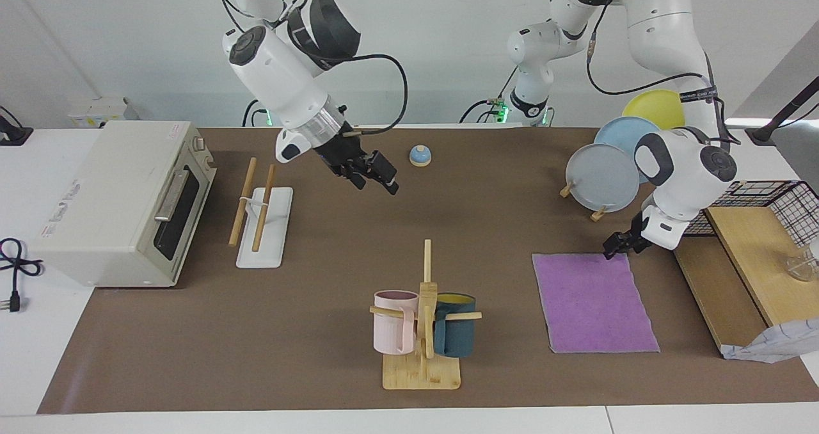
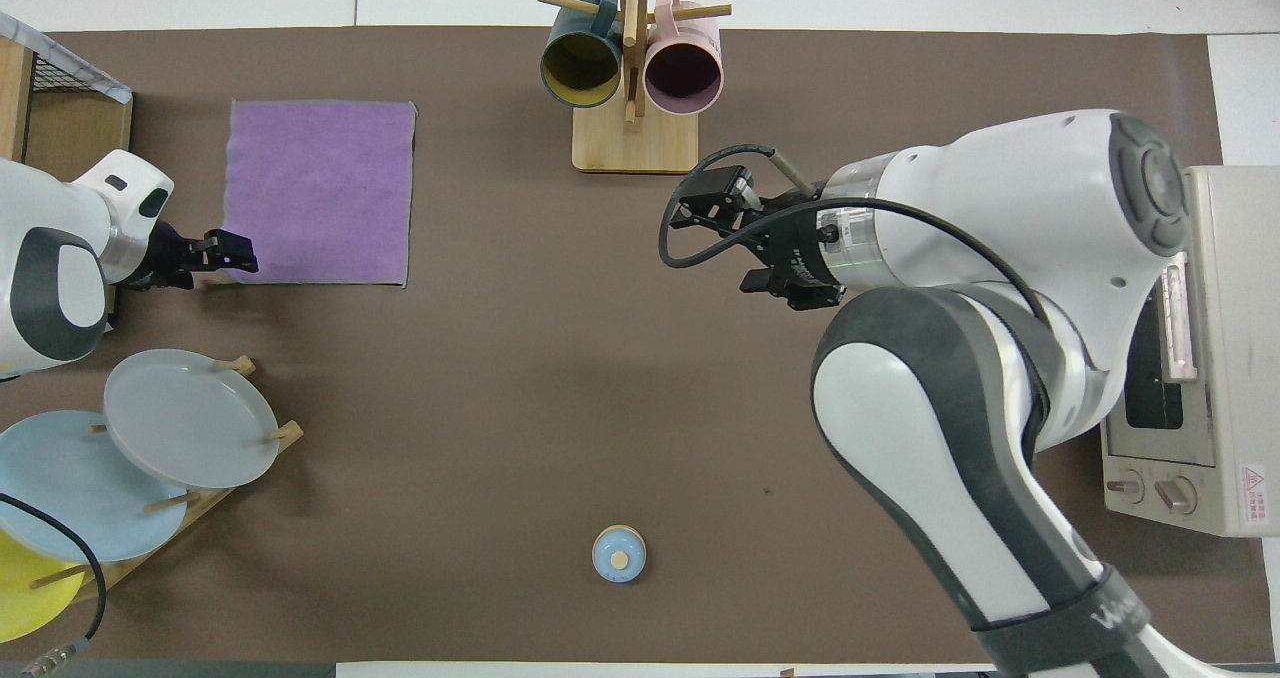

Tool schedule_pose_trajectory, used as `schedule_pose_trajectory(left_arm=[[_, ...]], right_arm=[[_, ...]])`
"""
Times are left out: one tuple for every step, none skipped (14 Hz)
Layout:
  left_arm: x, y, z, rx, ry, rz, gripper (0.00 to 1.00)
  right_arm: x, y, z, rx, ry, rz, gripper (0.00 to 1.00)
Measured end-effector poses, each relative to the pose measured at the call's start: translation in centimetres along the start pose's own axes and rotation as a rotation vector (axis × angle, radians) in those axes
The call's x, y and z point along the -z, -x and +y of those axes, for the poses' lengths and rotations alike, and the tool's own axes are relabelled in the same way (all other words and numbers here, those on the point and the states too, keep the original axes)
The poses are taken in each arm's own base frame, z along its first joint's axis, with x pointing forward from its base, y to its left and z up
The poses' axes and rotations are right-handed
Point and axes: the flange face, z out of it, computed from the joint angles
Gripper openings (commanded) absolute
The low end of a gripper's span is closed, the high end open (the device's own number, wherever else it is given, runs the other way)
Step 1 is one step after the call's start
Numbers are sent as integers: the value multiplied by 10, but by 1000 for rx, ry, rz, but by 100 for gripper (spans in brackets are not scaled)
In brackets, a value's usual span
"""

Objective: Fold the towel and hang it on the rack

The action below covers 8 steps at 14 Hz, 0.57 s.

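The thin purple square towel [image 1: 595,303] lies flat, ready for folding. The left gripper [image 1: 615,247] sits at its robot-side corner, grip unclear. The right gripper [image 1: 377,179] hangs spread, well away.

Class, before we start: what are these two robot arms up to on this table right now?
The towel lies flat and unfolded, purple face up, toward the left arm's end of the table. The left gripper is low at the towel's corner nearest the robots, apparently about to take hold of it. The right gripper hangs open over bare mat in the middle of the table, holding nothing. The rack stands beside the toaster oven with nothing hung on it.
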Motion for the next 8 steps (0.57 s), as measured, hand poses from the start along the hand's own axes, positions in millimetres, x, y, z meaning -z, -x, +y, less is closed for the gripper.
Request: schedule_pose_trajectory(left_arm=[[-5,0,-6,24,23,-9,58],[-7,-1,-9,40,37,-11,58],[-6,-2,-11,49,46,-9,58],[-3,-4,-10,54,52,-7,58],[-1,-5,-9,54,57,-10,58],[1,-7,-7,53,61,-15,55],[3,-9,-6,52,63,-22,48],[5,-10,-6,51,64,-25,38]], right_arm=[[-7,4,1,-4,-1,-1,100],[-10,6,1,-6,1,-3,100],[-11,7,1,-5,1,-4,100],[-11,8,1,-4,1,-5,100],[-11,9,1,-3,1,-6,100],[-11,9,1,-5,0,-6,100],[-11,9,0,-14,-1,-7,100],[-11,10,0,-38,-2,-9,100]])
